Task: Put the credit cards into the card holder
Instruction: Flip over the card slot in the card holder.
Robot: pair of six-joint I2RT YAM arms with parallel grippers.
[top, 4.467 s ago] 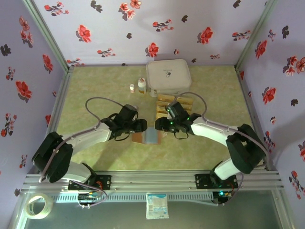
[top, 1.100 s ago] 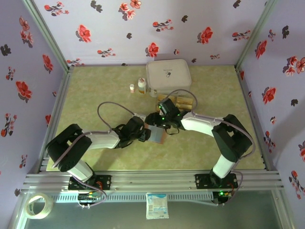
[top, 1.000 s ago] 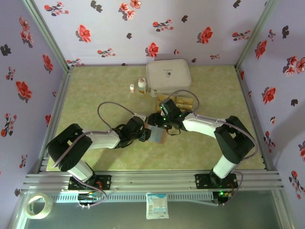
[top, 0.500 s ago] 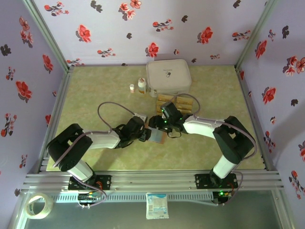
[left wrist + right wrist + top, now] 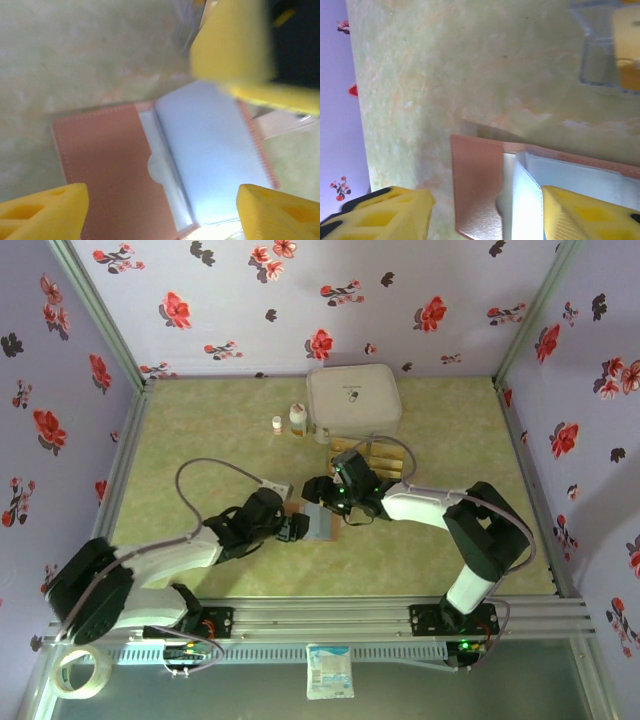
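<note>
The card holder (image 5: 318, 523) lies open on the table (image 5: 200, 440), near the middle, with both grippers over it. From the left wrist view its reddish-brown flap sits to the left and the pale blue-grey lining to the right, a thumb notch at the pocket's edge. The left gripper (image 5: 160, 200) is spread wide, one finger on each side of the holder and nothing between them. The right gripper (image 5: 486, 200) is likewise wide and carries nothing, hanging over the holder's brown flap.

The credit cards (image 5: 370, 458) are just beyond the holder, on its far right, stacked in a clear slotted rack (image 5: 592, 50); a golden card shows through the plastic in the right wrist view. None appears to be in the holder yet.

The cards look thin, stiff, light and probably slick, so a flat pinch on the faces near an exposed edge should serve better than squeezing the rims. The holder seems soft and light: it will likely slide or fold shut when a card is pushed in. Pinning the brown flap with one gripper while the other feeds the card toward the notch seems sensible.
</note>
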